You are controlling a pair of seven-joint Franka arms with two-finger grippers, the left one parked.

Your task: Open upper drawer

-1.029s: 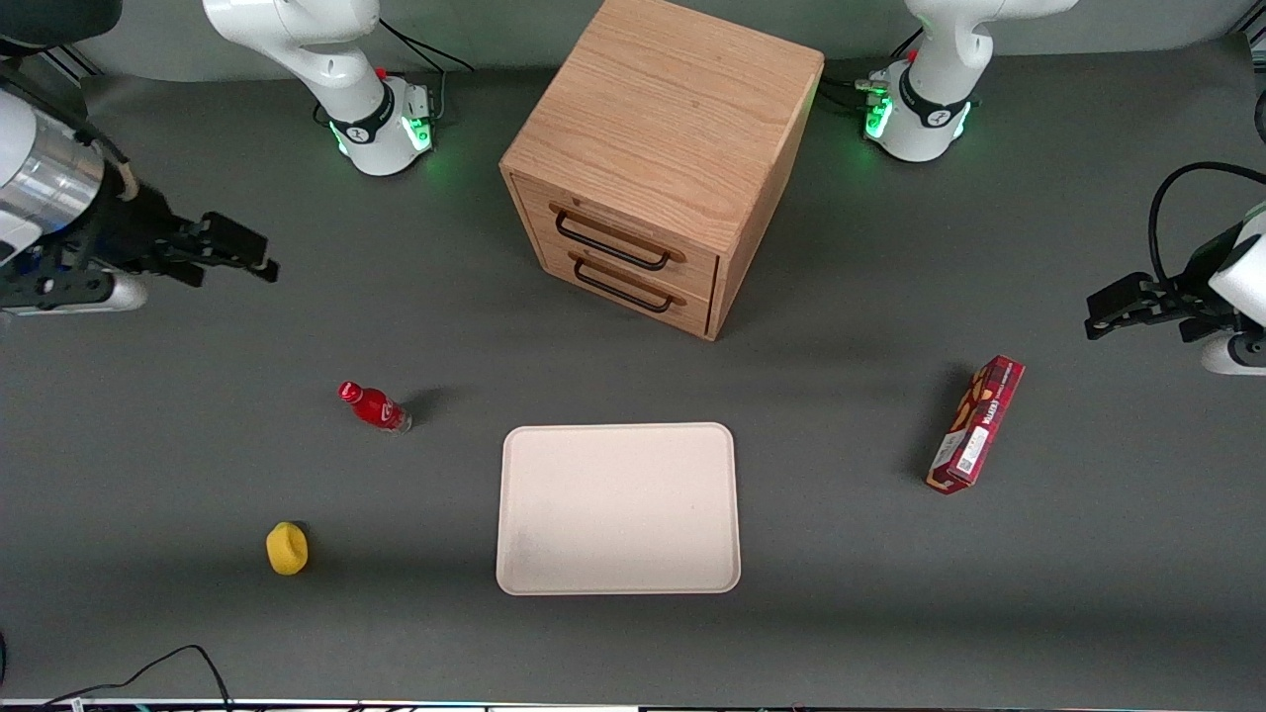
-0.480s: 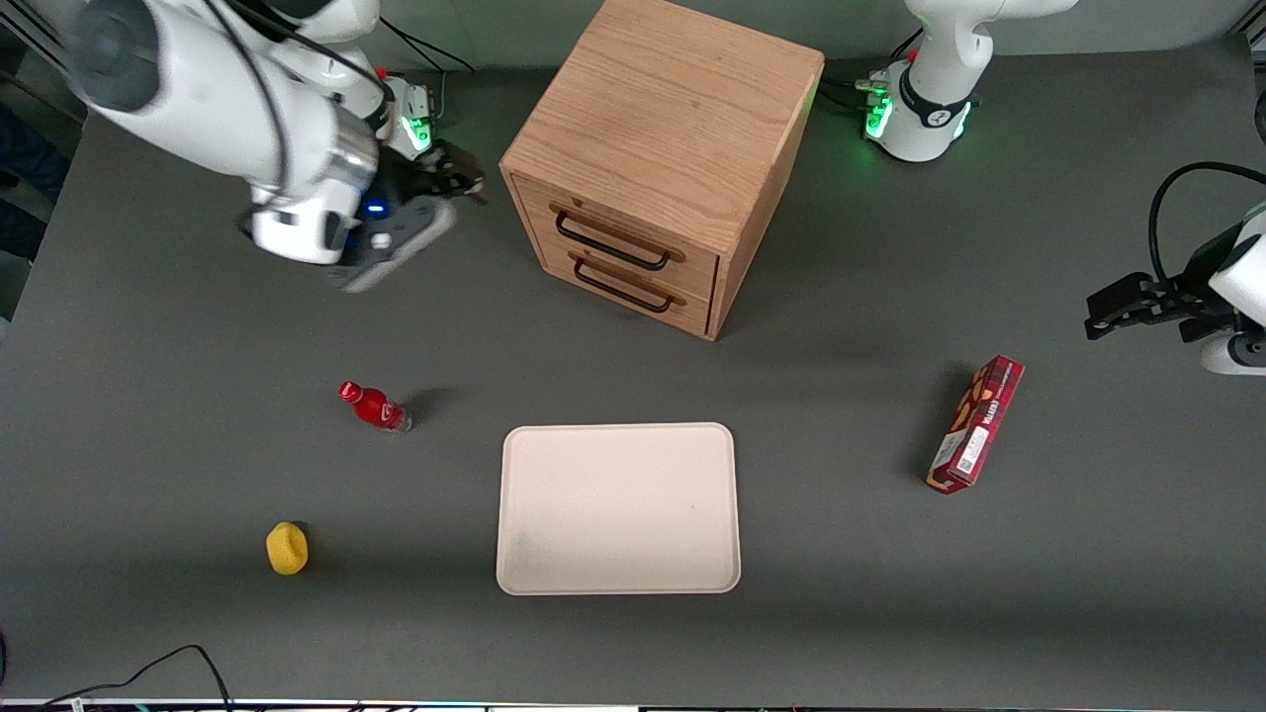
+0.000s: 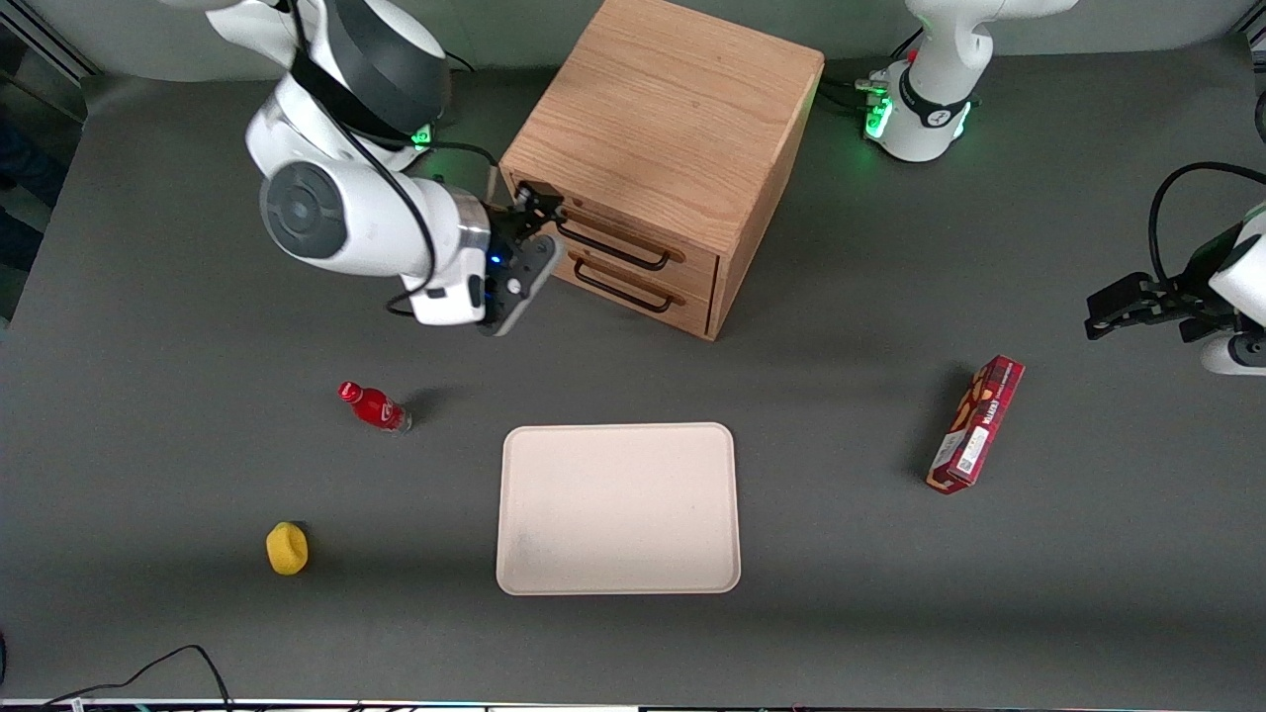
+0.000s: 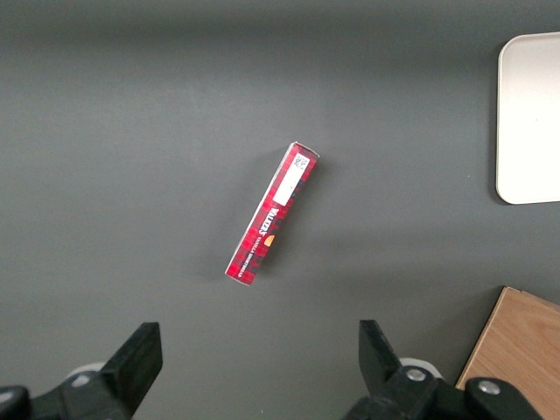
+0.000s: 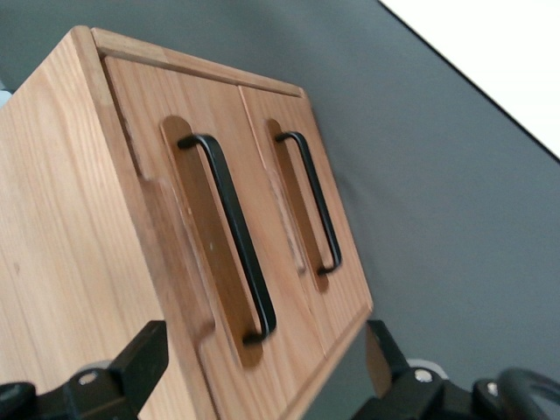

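Note:
The light oak cabinet [image 3: 663,109] stands at the table's back middle, both drawers closed. The upper drawer [image 3: 692,259] has a long thin black bar handle [image 3: 610,243]; the lower drawer's handle [image 3: 623,288] sits just below it. My right gripper [image 3: 541,212] is open and empty, right in front of the upper drawer front, at the handle's end toward the working arm's side. In the right wrist view the upper drawer's handle [image 5: 233,234] lies just ahead of the gripper [image 5: 262,367], whose fingers [image 5: 140,360] stand wide apart, touching nothing. The lower drawer's handle [image 5: 315,201] is beside it.
A beige tray [image 3: 618,507] lies nearer the front camera than the cabinet. A red bottle [image 3: 374,406] and a yellow object [image 3: 287,548] lie toward the working arm's end. A red box [image 3: 975,423] lies toward the parked arm's end, also in the left wrist view [image 4: 273,214].
The right arm has swung in from the table's edge to the cabinet. Its gripper now sits in front of the upper drawer's handle. The drawers have not moved.

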